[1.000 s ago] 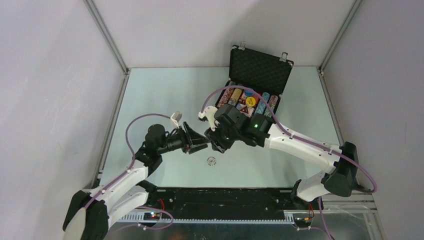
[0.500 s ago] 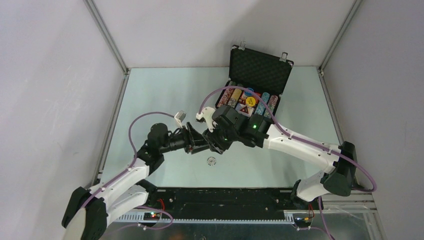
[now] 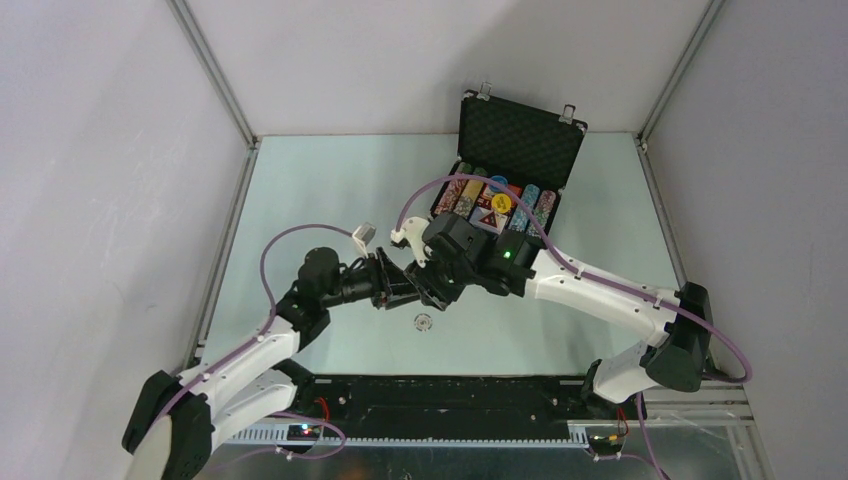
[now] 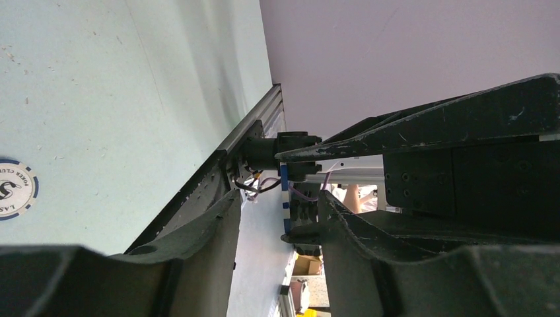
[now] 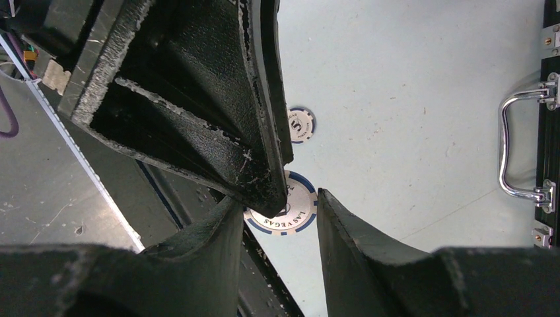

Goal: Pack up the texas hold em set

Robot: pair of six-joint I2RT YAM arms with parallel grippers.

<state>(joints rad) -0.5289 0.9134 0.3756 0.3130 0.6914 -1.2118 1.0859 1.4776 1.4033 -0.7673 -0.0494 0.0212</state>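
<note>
The white left arm [image 3: 250, 350] reaches in from the near left corner of the pale green bench [image 3: 320, 190], and its black left hand [image 4: 280, 201] points right at mid-bench. Its jaws stand partly apart, one on each side of a white poker chip with a blue-dashed rim [image 5: 290, 214], seen edge-on in the left wrist view. A gap shows between each finger and this held chip, so the left hand has hold of nothing.

Just on the near side of where the two hands meet, a second white and blue poker chip [image 3: 424, 322] lies flat on the bench, face up and marked with a 5. This loose chip touches neither hand.

The black right hand [image 5: 277, 198] comes in from the right, tip to tip with the left hand. Its two fingers press on opposite edges of the held chip and grip it above the bench, with LAS VEGAS readable on its face.

Farther right, toward the back, the black rectangular briefcase [image 3: 520, 140] sits open with its foam-lined lid upright. Rows of chips [image 3: 455, 195] and a yellow disc [image 3: 500, 203] lie in its tray, and its silver handle [image 5: 518, 145] is on its near side.
</note>
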